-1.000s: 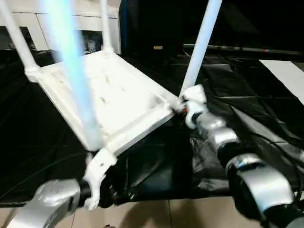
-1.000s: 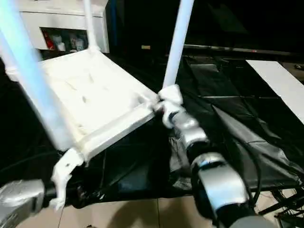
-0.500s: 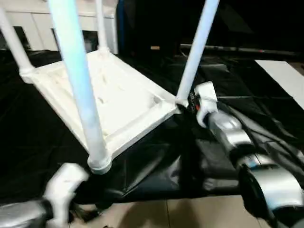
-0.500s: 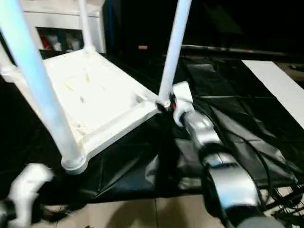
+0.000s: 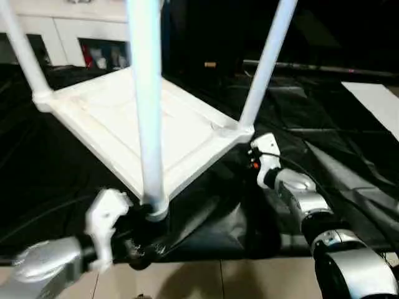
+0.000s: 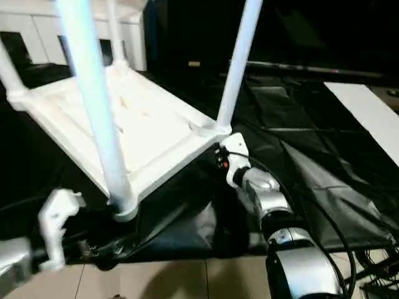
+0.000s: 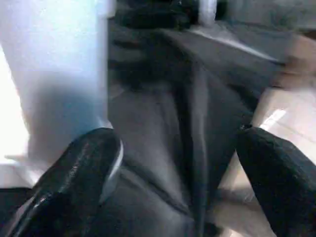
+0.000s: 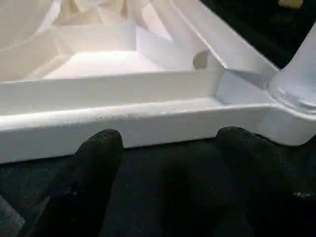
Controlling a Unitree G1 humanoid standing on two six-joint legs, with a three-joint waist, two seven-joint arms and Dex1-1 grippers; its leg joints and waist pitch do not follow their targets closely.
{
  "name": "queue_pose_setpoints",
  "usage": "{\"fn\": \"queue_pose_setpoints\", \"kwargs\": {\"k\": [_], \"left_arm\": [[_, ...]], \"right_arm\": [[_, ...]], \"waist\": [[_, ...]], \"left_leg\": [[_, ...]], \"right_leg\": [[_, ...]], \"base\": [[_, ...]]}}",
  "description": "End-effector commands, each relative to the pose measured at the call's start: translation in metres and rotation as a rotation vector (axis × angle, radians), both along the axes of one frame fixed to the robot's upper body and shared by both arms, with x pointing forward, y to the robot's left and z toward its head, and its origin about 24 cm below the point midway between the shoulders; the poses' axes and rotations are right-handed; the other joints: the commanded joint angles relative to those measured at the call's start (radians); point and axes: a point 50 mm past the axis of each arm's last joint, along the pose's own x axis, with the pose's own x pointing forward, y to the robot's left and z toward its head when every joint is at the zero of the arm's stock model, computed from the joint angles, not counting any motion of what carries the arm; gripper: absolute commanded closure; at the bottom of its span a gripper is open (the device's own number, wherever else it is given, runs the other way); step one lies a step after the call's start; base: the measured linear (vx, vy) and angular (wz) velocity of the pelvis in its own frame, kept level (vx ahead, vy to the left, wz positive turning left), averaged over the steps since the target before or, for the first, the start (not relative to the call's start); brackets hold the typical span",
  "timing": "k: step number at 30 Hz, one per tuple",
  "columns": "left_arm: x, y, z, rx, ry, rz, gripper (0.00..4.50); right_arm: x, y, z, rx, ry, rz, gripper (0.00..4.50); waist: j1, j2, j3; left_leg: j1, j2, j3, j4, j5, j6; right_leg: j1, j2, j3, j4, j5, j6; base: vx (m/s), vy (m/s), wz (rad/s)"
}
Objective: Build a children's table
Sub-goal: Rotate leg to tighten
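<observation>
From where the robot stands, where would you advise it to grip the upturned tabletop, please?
Probably the near rim of the tabletop, from the robot's side: that flat edge faces both open grippers, left and right, between the two near legs, whose sockets would block the corners.

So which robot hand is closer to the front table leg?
Left. The left gripper sits right beside the foot of the front leg. The right gripper is off by the tabletop's other near corner.

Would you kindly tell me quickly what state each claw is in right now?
Left claw: open, holding nothing, beside the near leg.
Right claw: open, holding nothing, just off the tabletop rim.
</observation>
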Motion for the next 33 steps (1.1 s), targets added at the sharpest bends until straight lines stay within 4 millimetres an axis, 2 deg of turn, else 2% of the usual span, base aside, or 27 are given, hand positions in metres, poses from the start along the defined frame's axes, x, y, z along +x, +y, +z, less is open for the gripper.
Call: {"fn": "queue_pose_setpoints", "kwargs": {"k": [1,3,4,5,7,10,12,13,14,15,16,17,18,19,20,21,22,23,24,25,26,27,28,29,30,31,33], "left_arm": [[0.027,0.015,-0.003,0.123,-0.108,0.216,0.07],[0.033,0.023,-0.003,0.161,-0.127,0.310,0.07],[0.032,0.027,-0.002,0.173,-0.135,0.340,0.07],[0.030,0.029,-0.002,0.179,-0.138,0.353,0.07],[0.025,0.030,0.000,0.165,-0.145,0.373,0.07],[0.013,0.035,-0.001,0.194,-0.135,0.408,0.07],[0.009,0.037,-0.001,0.209,-0.134,0.407,0.07],[0.005,0.038,0.000,0.200,-0.138,0.396,0.07],[0.003,0.037,0.002,0.183,-0.145,0.373,0.07],[0.003,0.037,0.002,0.183,-0.145,0.373,0.07],[-0.001,0.033,0.006,0.140,-0.162,0.318,0.07],[-0.002,0.029,0.007,0.114,-0.170,0.288,0.07],[-0.001,0.025,0.009,0.086,-0.175,0.261,0.07],[0.000,0.018,0.010,0.057,-0.179,0.224,0.07],[0.001,0.013,0.010,0.040,-0.173,0.193,0.07],[0.004,0.007,0.010,0.033,-0.179,0.166,0.07],[0.005,0.003,0.011,0.029,-0.185,0.150,0.07],[0.009,-0.004,0.012,-0.002,-0.186,0.123,0.07],[0.011,-0.006,0.012,-0.012,-0.187,0.114,0.07],[0.014,-0.010,0.012,-0.027,-0.187,0.098,0.07],[0.023,-0.019,0.011,-0.030,-0.189,0.065,0.07],[0.029,-0.020,0.009,-0.008,-0.194,0.080,0.07],[0.041,-0.018,0.005,0.050,-0.202,0.147,0.07],[0.041,-0.018,0.005,0.050,-0.202,0.147,0.07],[0.055,-0.013,0.002,0.100,-0.230,0.281,0.07],[0.060,-0.010,0.003,0.102,-0.243,0.347,0.07],[0.063,-0.005,0.004,0.101,-0.263,0.425,0.07]], "right_arm": [[-0.001,0.001,0.002,0.017,-0.010,0.001,0.98],[-0.003,0.003,0.002,0.030,-0.016,0.001,0.98],[-0.005,0.004,0.001,0.044,-0.017,-0.001,0.98],[-0.006,0.004,0.001,0.053,-0.016,-0.002,0.98],[-0.010,0.005,0.000,0.073,-0.013,0.000,0.98],[-0.020,0.005,-0.005,0.078,-0.009,0.012,0.98],[-0.023,0.005,-0.005,0.089,-0.003,0.015,0.98],[-0.025,0.006,-0.006,0.092,0.001,0.024,0.98],[-0.026,0.006,-0.007,0.091,0.003,0.032,0.98],[-0.026,0.006,-0.007,0.091,0.003,0.032,0.98],[-0.028,0.007,-0.007,0.089,0.008,0.038,0.98],[-0.028,0.008,-0.006,0.089,0.010,0.037,0.98],[-0.028,0.008,-0.006,0.087,0.011,0.036,0.98],[-0.028,0.009,-0.006,0.083,0.012,0.038,0.98],[-0.028,0.010,-0.005,0.083,0.010,0.040,0.98],[-0.027,0.011,-0.004,0.086,0.009,0.039,0.98],[-0.027,0.011,-0.003,0.089,0.010,0.037,0.98],[-0.027,0.012,-0.002,0.094,0.008,0.039,0.98],[-0.027,0.012,-0.002,0.096,0.009,0.040,0.98],[-0.028,0.012,-0.001,0.098,0.009,0.041,0.98],[-0.029,0.012,0.000,0.095,0.009,0.044,0.98],[-0.030,0.012,0.000,0.091,0.009,0.046,0.98],[-0.031,0.013,-0.001,0.086,0.007,0.052,0.98],[-0.031,0.013,-0.001,0.086,0.007,0.052,0.98],[-0.033,0.013,0.001,0.090,-0.008,0.050,0.98],[-0.033,0.013,0.003,0.102,-0.012,0.039,0.98],[-0.033,0.013,0.006,0.116,-0.025,0.019,0.98]], "waist": [[-0.001,0.022,-0.053],[-0.004,0.017,-0.053],[-0.007,0.009,-0.047],[-0.004,0.000,-0.046],[-0.008,0.005,-0.045],[-0.016,-0.007,-0.037],[-0.023,-0.007,-0.036],[-0.030,-0.004,-0.034],[-0.035,0.004,-0.032],[-0.037,0.008,-0.031],[-0.039,0.009,-0.026],[-0.034,0.021,-0.022],[-0.029,0.013,-0.020],[0.028,0.025,-0.012],[0.052,0.005,-0.005],[0.048,-0.043,-0.008],[0.038,-0.061,0.011],[0.035,-0.057,0.003],[0.062,-0.046,-0.018],[0.070,-0.025,-0.032],[0.060,-0.005,-0.041],[0.059,0.000,-0.037],[0.055,-0.005,-0.028],[0.053,-0.009,-0.020],[0.052,0.000,-0.020],[0.041,0.007,-0.020],[0.030,0.005,-0.025]], "left_leg": [[0.004,0.018,0.000,-0.079,-0.324,0.005],[-0.003,0.018,-0.005,-0.082,-0.344,-0.004],[-0.007,0.018,-0.007,-0.085,-0.366,-0.005],[-0.003,0.018,-0.008,-0.083,-0.378,-0.006],[0.001,0.015,-0.012,-0.080,-0.405,-0.010],[0.003,0.009,-0.020,-0.075,-0.441,-0.016],[0.011,0.009,-0.025,-0.073,-0.474,-0.016],[0.015,0.012,-0.032,-0.074,-0.510,-0.017],[0.010,0.020,-0.040,-0.082,-0.541,-0.019],[0.008,0.025,-0.044,-0.088,-0.564,-0.019],[0.009,0.041,-0.050,-0.106,-0.635,-0.019],[0.001,0.062,-0.054,-0.135,-0.737,-0.030],[-0.015,0.077,-0.052,-0.160,-0.780,-0.033],[-0.077,0.093,-0.019,-0.219,-0.896,-0.048],[-0.045,0.075,0.041,-0.225,-0.876,-0.028],[0.011,0.046,0.031,-0.141,-0.767,-0.023],[0.128,-0.019,0.012,0.117,-0.409,-0.023],[0.087,-0.009,-0.009,0.109,-0.261,-0.012],[0.018,0.010,-0.034,0.020,-0.183,-0.011],[0.036,0.026,-0.034,-0.050,-0.304,-0.045],[0.047,0.033,-0.031,-0.070,-0.366,-0.056],[0.045,0.033,-0.028,-0.077,-0.383,-0.055],[0.040,0.029,-0.021,-0.083,-0.443,-0.043],[0.040,0.021,-0.020,-0.083,-0.503,-0.037],[0.043,0.019,-0.024,-0.082,-0.522,-0.040],[0.045,0.018,-0.029,-0.079,-0.534,-0.041],[0.044,0.019,-0.034,-0.079,-0.508,-0.032]], "right_leg": [[0.038,-0.043,0.054,-0.081,-0.305,-0.153],[0.047,-0.046,0.050,-0.083,-0.353,-0.128],[0.046,-0.050,0.046,-0.091,-0.437,-0.107],[0.044,-0.053,0.044,-0.099,-0.486,-0.090],[0.036,-0.055,0.039,-0.114,-0.593,-0.048],[0.029,-0.054,0.020,-0.136,-0.704,0.006],[0.024,-0.053,0.007,-0.150,-0.733,0.018],[0.026,-0.052,-0.008,-0.157,-0.729,0.017],[0.041,-0.055,-0.023,-0.161,-0.709,0.015],[0.047,-0.055,-0.029,-0.162,-0.692,0.013],[0.058,-0.046,-0.041,-0.156,-0.644,0.004],[0.077,-0.033,-0.041,-0.114,-0.542,-0.021],[0.092,-0.026,-0.034,-0.069,-0.480,-0.037],[0.125,-0.001,-0.018,0.083,-0.329,-0.059],[0.076,0.015,0.024,0.117,-0.359,-0.053],[0.022,-0.014,0.067,0.022,-0.628,-0.007],[-0.135,-0.129,0.070,-0.220,-1.253,0.075],[-0.084,-0.157,0.111,-0.219,-1.297,0.052],[0.027,-0.149,0.113,-0.144,-1.089,0.024],[0.014,-0.065,0.068,-0.082,-0.708,-0.022],[0.013,-0.032,0.057,-0.054,-0.376,-0.092],[0.016,-0.030,0.057,-0.057,-0.299,-0.116],[0.022,-0.029,0.058,-0.071,-0.324,-0.127],[0.024,-0.038,0.055,-0.092,-0.494,-0.085],[0.022,-0.046,0.053,-0.101,-0.569,-0.064],[0.027,-0.053,0.041,-0.123,-0.664,-0.020],[0.047,-0.062,0.016,-0.148,-0.696,0.015]], "base": [[0.000,0.000,0.00],[0.000,0.000,0.00],[0.000,0.000,0.00],[0.000,0.000,0.00],[-0.025,-0.009,-0.01],[-0.035,-0.011,-0.02],[0.000,0.000,0.00],[-0.056,0.022,-0.05],[-0.056,0.022,-0.05],[-0.058,0.030,-0.13],[-0.055,0.029,-0.09],[-0.055,0.029,-0.09],[-0.096,0.010,-0.01],[-0.095,-0.020,0.18],[-0.095,-0.020,0.18],[0.021,-0.104,0.28],[0.024,-0.112,0.05],[0.024,-0.112,0.05],[0.000,0.000,0.00],[0.000,0.000,0.00],[0.000,0.000,0.00],[-0.076,-0.007,0.20],[-0.075,0.012,0.09],[-0.075,0.012,0.09],[-0.061,0.015,0.00],[0.000,0.000,0.00],[0.000,0.000,0.00]]}}
